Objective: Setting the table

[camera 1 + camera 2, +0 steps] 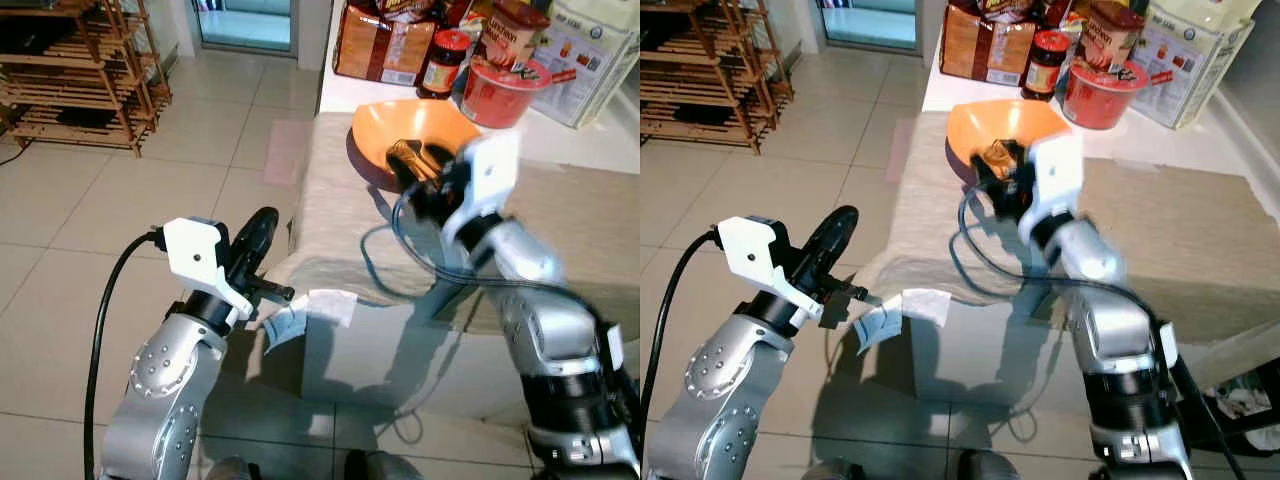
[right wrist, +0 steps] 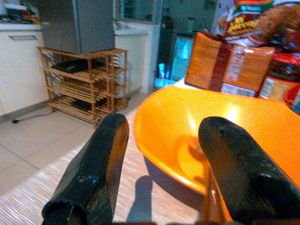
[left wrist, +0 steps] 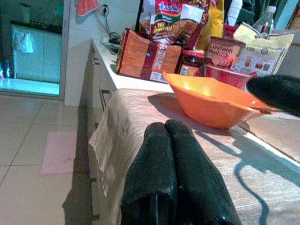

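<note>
An orange bowl [image 1: 425, 122] stands on the beige cloth [image 1: 335, 205] that covers the table, near its far left corner. My right gripper [image 1: 415, 165] is open at the bowl's near rim. In the right wrist view its fingers stand wide apart, one finger [image 2: 101, 154] over the cloth and the other [image 2: 234, 159] over the bowl [image 2: 183, 117]. My left gripper [image 1: 262, 228] is shut on nothing and hovers over the floor just off the table's left edge, pointing at the bowl [image 3: 211, 101].
Behind the bowl stand a red pot [image 1: 500, 92], a dark jar [image 1: 445, 62] and orange food packs [image 1: 385, 45]. A wooden rack [image 1: 80, 75] is at the far left on the tiled floor. A white scrap [image 1: 325, 305] hangs at the table's near left corner.
</note>
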`<state>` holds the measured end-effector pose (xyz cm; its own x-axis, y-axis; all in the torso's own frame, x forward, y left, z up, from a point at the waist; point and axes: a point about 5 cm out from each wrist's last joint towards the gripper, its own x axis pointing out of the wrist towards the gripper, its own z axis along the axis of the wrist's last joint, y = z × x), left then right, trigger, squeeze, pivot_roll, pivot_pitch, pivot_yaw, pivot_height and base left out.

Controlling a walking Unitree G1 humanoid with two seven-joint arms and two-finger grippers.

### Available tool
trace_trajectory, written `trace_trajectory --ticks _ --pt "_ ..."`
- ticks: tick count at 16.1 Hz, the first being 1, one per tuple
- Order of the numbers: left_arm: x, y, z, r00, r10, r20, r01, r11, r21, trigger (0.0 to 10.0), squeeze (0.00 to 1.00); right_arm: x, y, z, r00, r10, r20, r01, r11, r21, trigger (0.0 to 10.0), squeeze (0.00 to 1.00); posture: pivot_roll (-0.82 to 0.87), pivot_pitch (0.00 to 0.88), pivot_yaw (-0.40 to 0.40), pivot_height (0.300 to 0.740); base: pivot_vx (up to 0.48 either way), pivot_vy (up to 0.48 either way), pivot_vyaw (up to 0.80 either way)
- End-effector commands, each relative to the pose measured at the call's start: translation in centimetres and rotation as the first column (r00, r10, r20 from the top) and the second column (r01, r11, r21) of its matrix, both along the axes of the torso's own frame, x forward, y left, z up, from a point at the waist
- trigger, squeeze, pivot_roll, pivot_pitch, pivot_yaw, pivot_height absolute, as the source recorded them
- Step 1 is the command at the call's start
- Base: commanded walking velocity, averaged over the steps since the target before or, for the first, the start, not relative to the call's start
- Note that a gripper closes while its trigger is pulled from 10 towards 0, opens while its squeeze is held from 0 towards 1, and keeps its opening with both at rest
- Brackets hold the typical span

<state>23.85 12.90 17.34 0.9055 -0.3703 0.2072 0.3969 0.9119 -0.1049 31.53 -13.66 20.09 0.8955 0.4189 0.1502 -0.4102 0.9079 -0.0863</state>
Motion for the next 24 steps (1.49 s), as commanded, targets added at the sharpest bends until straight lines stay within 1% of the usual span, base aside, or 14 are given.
trace_trajectory --ticks 1,5,6,8,11,13,15,16,20,22,24 --pt "-0.2 -0.3 0.5 1.000 -0.023 0.015 0.023 1.000 -0.006 10.0 0.00 -0.2 -0.4 0.7 0.998 -0.020 0.058 0.020 1.000 0.003 10.0 0.00 -0.07 0.130 -0.036 0.740 0.000 0.000 0.00" --pt "-0.1 -0.3 0.5 0.999 -0.029 0.017 0.029 1.000 -0.006 10.0 0.00 -0.4 -0.1 0.0 0.997 -0.012 0.077 0.011 1.000 0.013 10.0 0.00 -0.07 0.126 -0.036 0.740 0.000 0.000 0.00" --pt "-0.1 -0.4 0.6 0.999 -0.031 0.018 0.031 0.999 -0.008 10.0 0.00 -0.2 -0.1 -0.8 0.997 -0.029 0.065 0.029 1.000 0.000 10.0 0.00 -0.07 0.126 -0.039 0.740 0.000 0.000 0.00" --pt "-0.1 -0.4 0.6 0.999 -0.032 0.018 0.032 0.999 -0.009 10.0 0.00 -0.1 -0.4 -1.5 0.997 -0.060 0.056 0.061 0.998 -0.012 10.0 0.00 -0.06 0.129 -0.041 0.740 0.000 0.000 0.00" --pt "-0.3 -0.4 0.5 0.999 -0.031 0.014 0.031 0.999 -0.008 10.0 0.00 -0.5 -0.6 -1.3 0.996 -0.044 0.081 0.042 0.999 0.027 10.0 0.00 -0.06 0.131 -0.041 0.740 0.000 0.000 0.00" --pt "-0.3 -0.4 0.5 0.999 -0.034 0.013 0.034 0.999 -0.012 10.0 0.00 -0.6 -0.5 -1.3 0.995 -0.040 0.088 0.036 0.999 0.036 10.0 0.00 -0.06 0.132 -0.040 0.740 0.000 0.000 0.00" --pt "-0.3 -0.4 0.5 0.999 -0.033 0.014 0.034 0.999 -0.011 10.0 0.00 -0.6 -0.9 -2.5 0.996 -0.069 0.051 0.068 0.998 0.008 10.0 0.00 -0.06 0.136 -0.038 0.740 0.000 0.000 0.00" --pt "-0.3 -0.4 0.5 0.999 -0.034 0.015 0.034 0.999 -0.012 10.0 0.00 -0.5 -1.0 -2.7 0.996 -0.082 0.043 0.082 0.997 -0.001 10.0 0.00 -0.06 0.135 -0.037 0.740 0.000 0.000 0.00" --pt "-0.4 -0.5 0.5 0.999 -0.037 0.012 0.037 0.999 -0.011 10.0 0.00 0.0 -1.1 -2.5 0.992 -0.111 0.054 0.110 0.994 0.017 10.0 0.00 -0.06 0.134 -0.033 0.740 0.000 0.000 0.00" --pt "-0.5 -0.5 0.5 0.999 -0.036 0.011 0.036 0.999 -0.010 10.0 0.00 0.4 -1.7 -2.3 0.985 -0.161 0.055 0.160 0.987 0.023 10.0 0.00 -0.06 0.132 -0.035 0.740 0.000 0.000 0.00" --pt "-0.5 -0.5 0.5 0.999 -0.035 0.011 0.035 0.999 -0.012 10.0 0.00 0.8 -1.9 -1.8 0.982 -0.174 0.072 0.174 0.985 0.018 10.0 0.00 -0.06 0.132 -0.036 0.740 0.000 0.000 0.00"
